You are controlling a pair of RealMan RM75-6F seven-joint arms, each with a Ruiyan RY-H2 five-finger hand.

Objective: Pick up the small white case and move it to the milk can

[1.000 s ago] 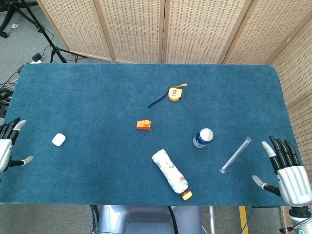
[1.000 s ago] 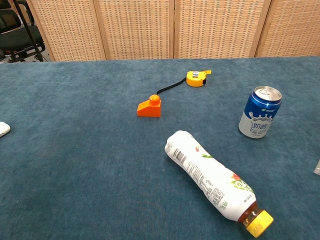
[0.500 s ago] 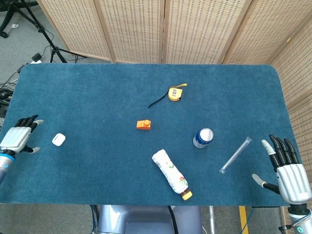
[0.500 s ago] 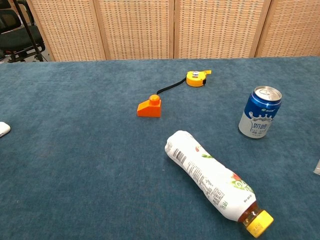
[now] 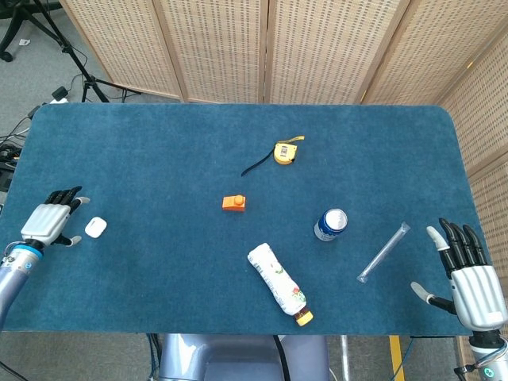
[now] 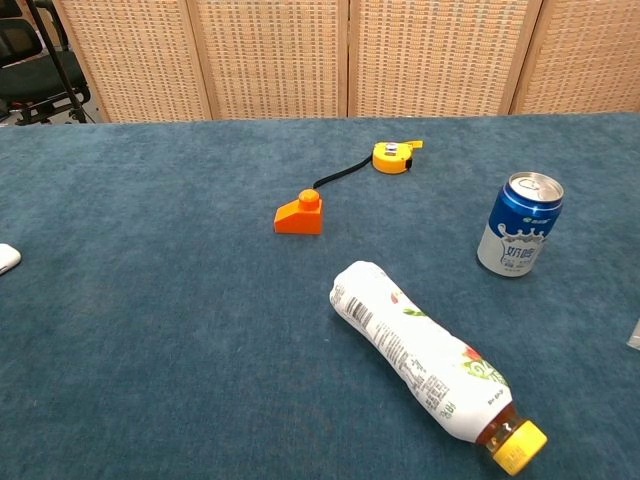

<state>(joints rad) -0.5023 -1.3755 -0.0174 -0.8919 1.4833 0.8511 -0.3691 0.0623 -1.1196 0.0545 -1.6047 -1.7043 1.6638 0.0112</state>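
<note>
One case (image 5: 95, 227); one can (image 5: 331, 225)

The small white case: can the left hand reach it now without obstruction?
Probably yes. The left hand is right beside the small white case, fingers apart, holding nothing, and only bare table lies between them.

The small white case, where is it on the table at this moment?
In the head view, the small white case lies near the table's left edge, just right of the left hand, untouched. The milk can stands far to its right.
</note>
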